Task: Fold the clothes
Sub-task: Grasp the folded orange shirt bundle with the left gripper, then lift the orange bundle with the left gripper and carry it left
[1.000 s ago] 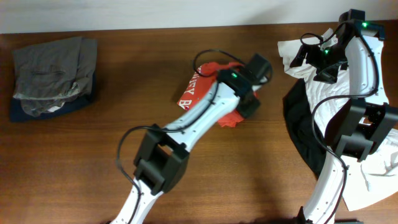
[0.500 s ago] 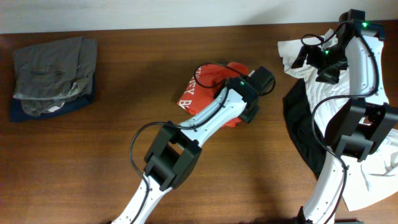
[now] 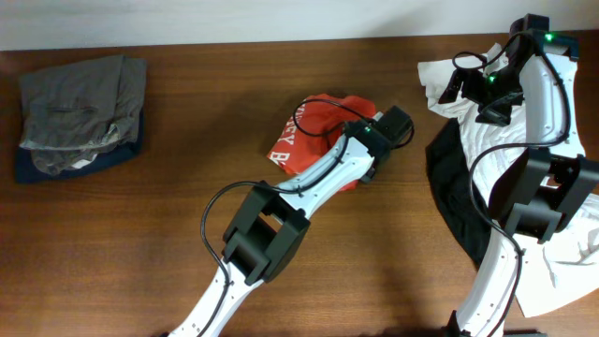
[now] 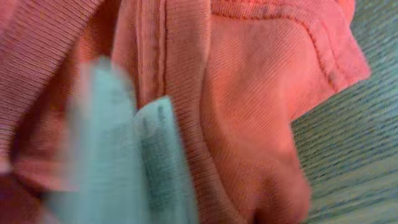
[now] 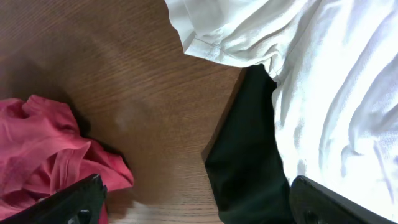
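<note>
Table (image 3: 187, 206): it's carrying all the clothes.
White T-shirt (image 5: 336, 74): it's lying rumpled at the right edge, partly overlapping the black garment.
Black garment (image 3: 454, 197): it's lying just inside the white one.
Red-orange T-shirt (image 3: 314, 126): it's sitting bunched mid-table.
Left fingers (image 4: 155, 162): you're touching red fabric; it's too blurred to tell the grip.
Right fingers (image 5: 74, 199): you're holding them wide apart, gripping nothing.

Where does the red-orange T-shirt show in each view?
Overhead: red-orange T-shirt near frame centre.
Left wrist: T-shirt fills most of the frame.
Right wrist: T-shirt in lower left corner.
Shared landmark: black garment, to its right in overhead and right wrist.
</note>
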